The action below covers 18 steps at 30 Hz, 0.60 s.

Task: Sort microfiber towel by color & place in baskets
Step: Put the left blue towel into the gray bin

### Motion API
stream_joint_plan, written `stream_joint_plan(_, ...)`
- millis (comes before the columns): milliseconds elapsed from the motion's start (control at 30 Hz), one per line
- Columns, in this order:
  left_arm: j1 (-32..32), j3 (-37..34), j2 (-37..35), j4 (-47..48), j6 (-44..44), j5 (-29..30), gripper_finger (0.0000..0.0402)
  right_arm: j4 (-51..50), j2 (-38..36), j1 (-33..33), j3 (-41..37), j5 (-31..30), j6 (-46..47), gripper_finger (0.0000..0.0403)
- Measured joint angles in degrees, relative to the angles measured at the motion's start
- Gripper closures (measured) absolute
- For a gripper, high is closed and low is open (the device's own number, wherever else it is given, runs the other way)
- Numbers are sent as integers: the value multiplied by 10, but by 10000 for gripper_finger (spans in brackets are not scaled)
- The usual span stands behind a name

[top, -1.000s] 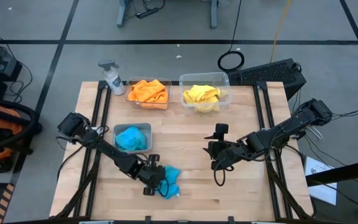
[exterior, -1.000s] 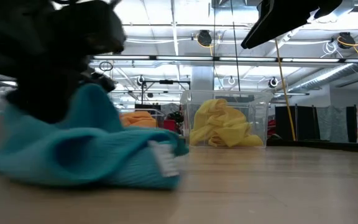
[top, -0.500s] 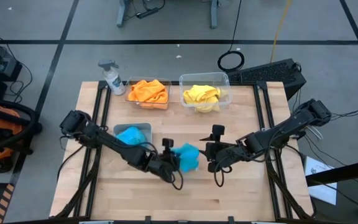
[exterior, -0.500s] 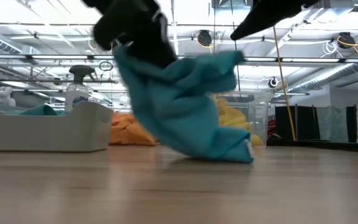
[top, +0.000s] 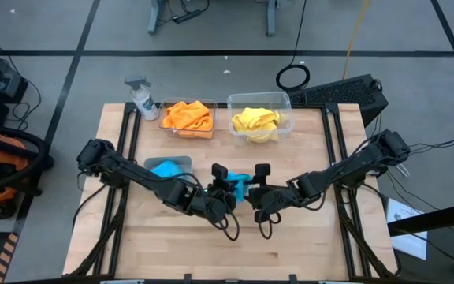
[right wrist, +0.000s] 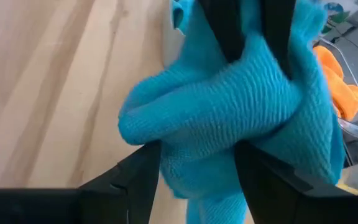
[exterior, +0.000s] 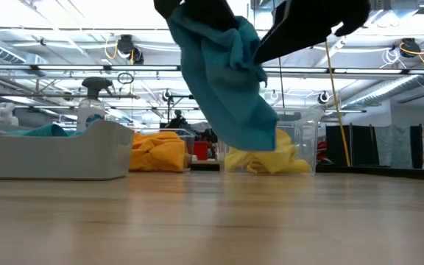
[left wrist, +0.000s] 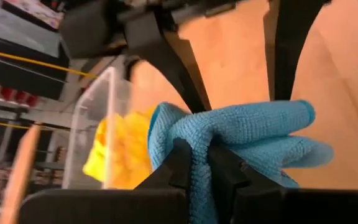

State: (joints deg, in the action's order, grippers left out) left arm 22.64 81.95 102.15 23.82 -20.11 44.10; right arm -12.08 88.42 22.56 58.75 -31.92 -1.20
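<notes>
Hanging crumpled above mid-surface, fuzzy bright blue towel [exterior: 227,81], pinched in closed left hand [top: 225,178], right hand [top: 260,180] with fingers spread either side of its folds, pale wooden surface [top: 314,237], workshop room with ceiling lights behind.

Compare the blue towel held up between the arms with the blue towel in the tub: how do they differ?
The held blue towel hangs clear of the table, pinched in the left end effector; the other blue towel lies bunched in the tub. The right end effector is open around only the held one. Both are blue.
</notes>
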Motion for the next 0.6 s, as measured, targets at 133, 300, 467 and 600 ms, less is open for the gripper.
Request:
stream_joint_plan(133,12,12,-15,26,-24,51,375,-40,0,-9,0,1,28,202)
stream_joint_plan(300,30,16,-65,60,-27,106,375,-115,1,-9,0,3,60,202)
stream_joint_plan(467,47,16,-111,66,-28,107,375,-141,0,-11,-5,-64,65,202)
stream_joint_plan(600,59,15,-132,66,-28,107,375,-51,-1,-20,-36,-87,25,202)
